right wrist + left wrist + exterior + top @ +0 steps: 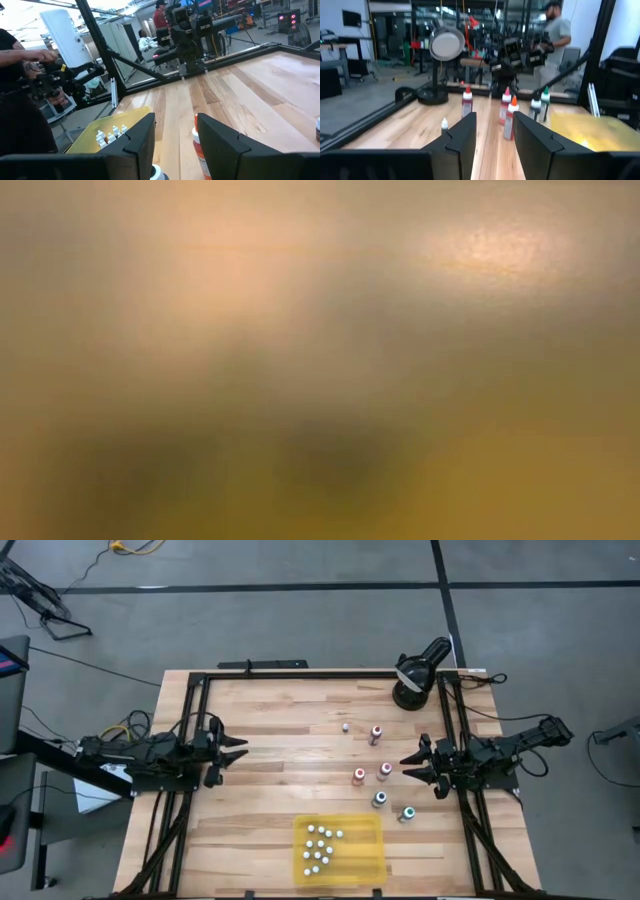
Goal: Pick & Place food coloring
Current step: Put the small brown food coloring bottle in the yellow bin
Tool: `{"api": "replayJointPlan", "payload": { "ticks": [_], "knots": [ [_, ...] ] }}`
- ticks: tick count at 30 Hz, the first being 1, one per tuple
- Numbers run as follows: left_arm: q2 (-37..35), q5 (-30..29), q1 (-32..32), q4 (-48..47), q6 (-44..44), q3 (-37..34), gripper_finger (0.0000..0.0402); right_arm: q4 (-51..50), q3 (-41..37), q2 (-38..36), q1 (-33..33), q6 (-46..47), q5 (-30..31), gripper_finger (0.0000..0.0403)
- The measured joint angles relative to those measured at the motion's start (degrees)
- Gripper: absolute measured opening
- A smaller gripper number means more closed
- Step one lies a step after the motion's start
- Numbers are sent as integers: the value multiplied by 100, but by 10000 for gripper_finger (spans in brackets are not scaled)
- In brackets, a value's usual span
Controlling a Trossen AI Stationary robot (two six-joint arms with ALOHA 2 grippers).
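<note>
Small food coloring bottles (383,772) with white, red and teal caps stand on the wooden worktop (280,730) and in the yellow tray (370,840); both end effectors, left (238,753) and right (408,766), are open and empty.

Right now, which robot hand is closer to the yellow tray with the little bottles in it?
The right gripper. It sits up and to the right of the tray. The left gripper is farther off, over by the table's left edge, up and to the left of the tray.
</note>
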Motion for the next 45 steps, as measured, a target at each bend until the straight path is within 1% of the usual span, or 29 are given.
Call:
{"api": "replayJointPlan", "payload": {
  "ticks": [2, 8, 10, 12, 17, 20, 45],
  "knots": [
    [2, 16, 43, 248, -14, -112, 121, 0, 0, -1, 1, 0, 1, 137],
    [5, -1, 354, 268, 139, -113, 121, -1, -1, 1, 1, 0, 1, 138],
    [4, -3, 412, 158, 132, -113, 121, 0, 0, -1, 0, 0, 0, 139],
    [6, 37, 415, -142, 23, -115, 121, 0, 0, -1, 1, 0, 1, 138],
    [7, 899, 402, -264, -83, -117, 121, 0, -1, 1, 1, 0, 0, 137],
    [7, 1078, 403, -276, -83, -119, 121, -2, 0, 1, 1, 0, 1, 138],
    [33, 1088, 403, -314, -83, -132, 121, 0, 0, -1, 0, 0, 1, 139]
  ]
}}
